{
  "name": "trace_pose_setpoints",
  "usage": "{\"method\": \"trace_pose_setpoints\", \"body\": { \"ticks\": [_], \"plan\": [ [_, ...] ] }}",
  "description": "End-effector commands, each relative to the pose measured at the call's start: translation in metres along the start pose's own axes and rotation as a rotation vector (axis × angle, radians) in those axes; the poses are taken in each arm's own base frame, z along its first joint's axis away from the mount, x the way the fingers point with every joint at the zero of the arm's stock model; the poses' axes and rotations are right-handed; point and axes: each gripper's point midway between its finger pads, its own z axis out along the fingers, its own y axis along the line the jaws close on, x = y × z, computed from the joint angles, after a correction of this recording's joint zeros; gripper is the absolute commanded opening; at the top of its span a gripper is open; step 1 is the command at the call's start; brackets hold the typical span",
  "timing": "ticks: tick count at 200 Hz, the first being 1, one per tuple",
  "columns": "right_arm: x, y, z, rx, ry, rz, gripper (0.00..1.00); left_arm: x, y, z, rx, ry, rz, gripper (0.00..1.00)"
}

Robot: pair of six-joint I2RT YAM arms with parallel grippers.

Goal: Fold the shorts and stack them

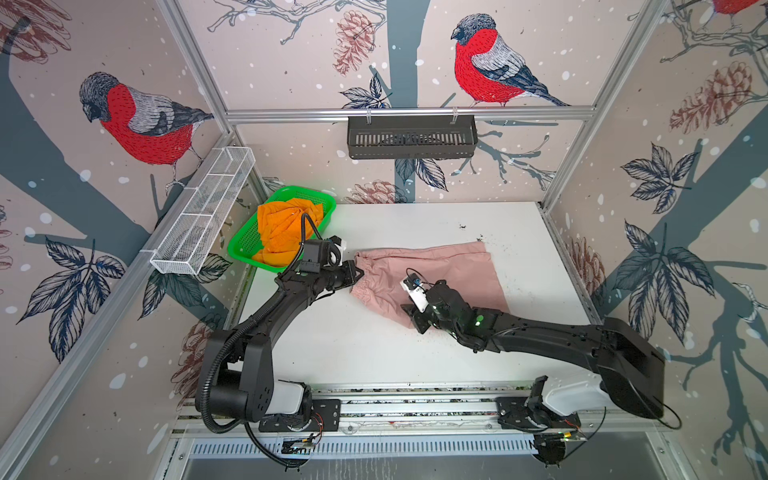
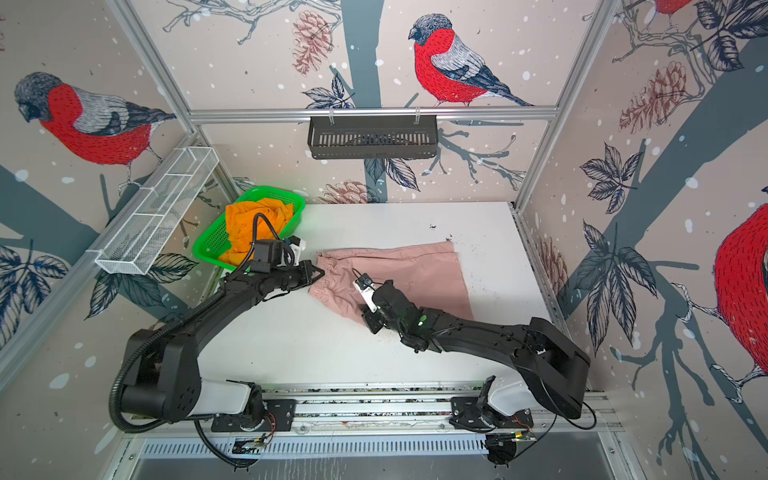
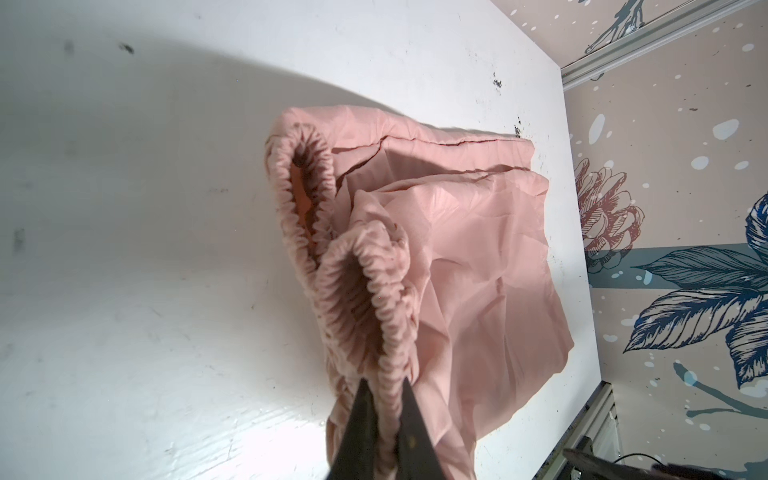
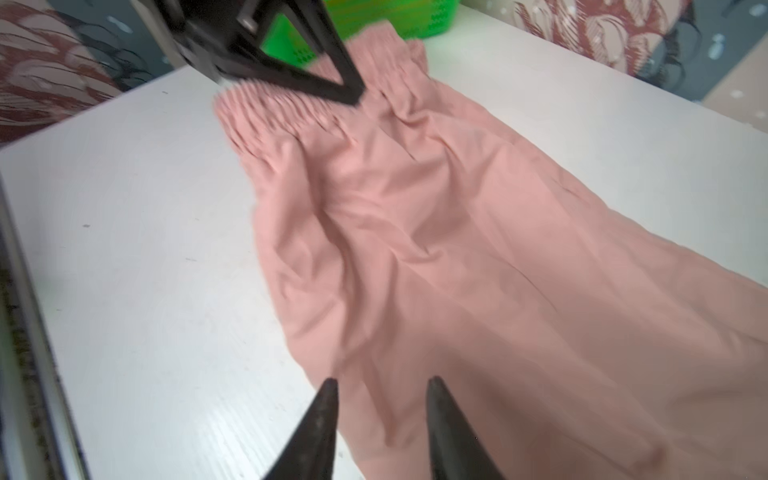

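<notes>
Bird-print walls [image 1: 124, 332] are enclosing a white table [image 1: 365, 357]. In both top views the pink shorts [image 1: 453, 266] [image 2: 415, 270] are lying mid-table with bare room in front, the orange shorts [image 1: 282, 232] are bunching in the green basket [image 1: 243, 245] at the far left corner, and both arms are reaching in low. The left wrist view is showing the left fingers [image 3: 357, 428] clamped on the gathered waistband [image 3: 365, 299]. In the right wrist view, the right fingers [image 4: 316, 436] are standing parted, gripping nothing, over the near edge of the pink shorts.
</notes>
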Motion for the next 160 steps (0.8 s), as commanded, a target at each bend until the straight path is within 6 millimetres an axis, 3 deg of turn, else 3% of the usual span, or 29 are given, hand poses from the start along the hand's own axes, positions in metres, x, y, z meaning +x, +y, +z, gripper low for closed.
{"method": "trace_pose_setpoints", "body": {
  "ticks": [1, 39, 57, 81, 115, 138, 160],
  "plan": [
    [0.023, -0.027, -0.002, 0.108, 0.072, -0.001, 0.19, -0.002, 0.005, -0.007, -0.064, 0.044, 0.037, 0.0],
    [0.04, -0.022, 0.024, 0.075, 0.1, -0.001, 0.09, -0.024, -0.004, -0.019, -0.094, 0.037, 0.073, 0.0],
    [0.043, -0.008, 0.045, 0.018, 0.115, 0.006, 0.04, -0.03, -0.006, -0.022, -0.098, 0.028, 0.08, 0.0],
    [0.062, 0.01, 0.071, -0.037, 0.185, 0.003, 0.03, -0.041, -0.007, -0.027, -0.115, 0.024, 0.097, 0.0],
    [0.079, 0.057, 0.096, -0.201, 0.264, -0.007, 0.03, -0.062, -0.009, -0.033, -0.14, 0.016, 0.123, 0.0],
    [0.078, 0.068, 0.105, -0.227, 0.287, 0.004, 0.07, -0.07, -0.006, -0.035, -0.171, 0.013, 0.132, 0.0],
    [0.053, 0.065, 0.099, -0.22, 0.231, 0.026, 0.19, -0.069, -0.003, -0.034, -0.184, 0.029, 0.14, 0.0]
  ]
}}
